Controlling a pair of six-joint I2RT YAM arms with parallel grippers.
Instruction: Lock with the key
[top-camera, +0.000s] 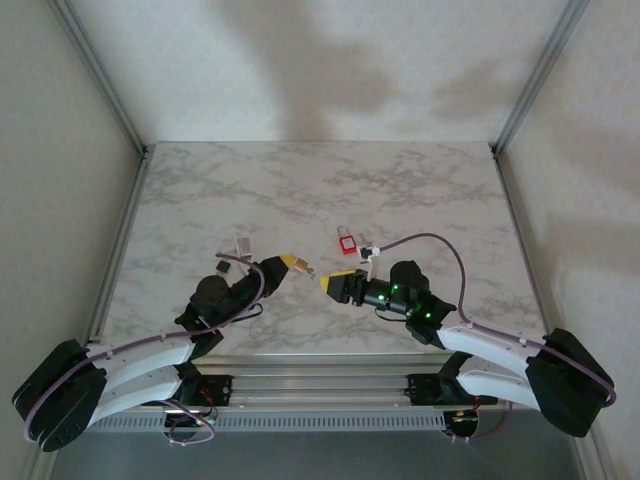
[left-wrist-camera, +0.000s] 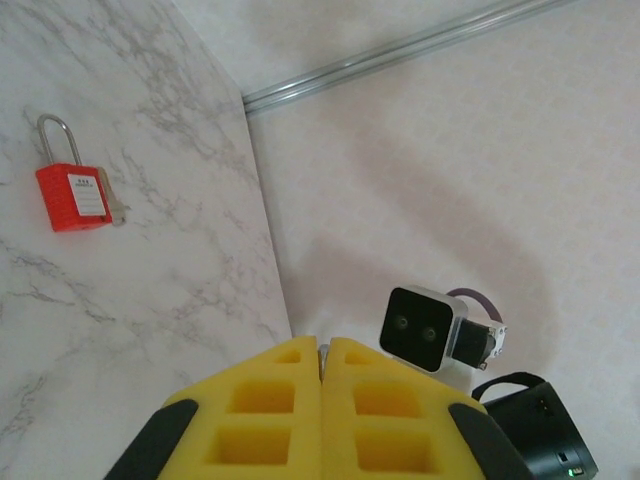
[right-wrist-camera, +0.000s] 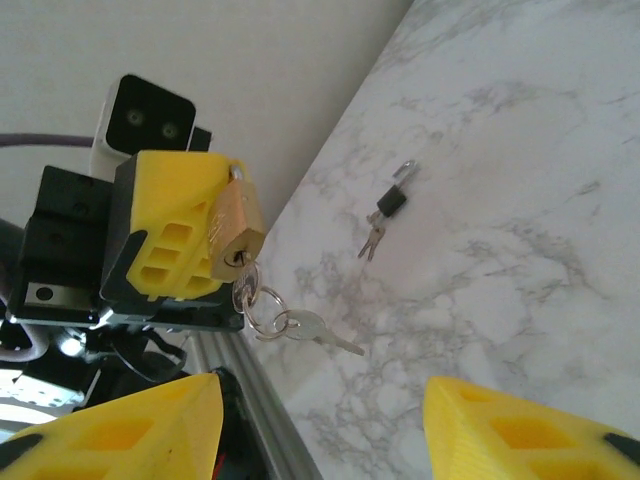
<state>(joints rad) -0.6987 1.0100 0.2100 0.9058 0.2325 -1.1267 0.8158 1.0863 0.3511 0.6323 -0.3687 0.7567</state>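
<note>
Right wrist view: left tool (right-wrist-camera: 218, 205) pinching brass padlock (right-wrist-camera: 240, 230), keys (right-wrist-camera: 303, 326) dangling from it; right tool (right-wrist-camera: 322, 425) spread.

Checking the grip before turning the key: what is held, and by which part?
The left gripper clamps the brass padlock by its shackle, keys hanging from it; the right gripper holds nothing.

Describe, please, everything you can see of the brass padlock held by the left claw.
The brass padlock is gold-coloured metal, clamped between the yellow fingers of the left claw above the marble table. A key sits in its keyhole; a ring with a second key dangles below. Its shackle is mostly hidden.
</note>
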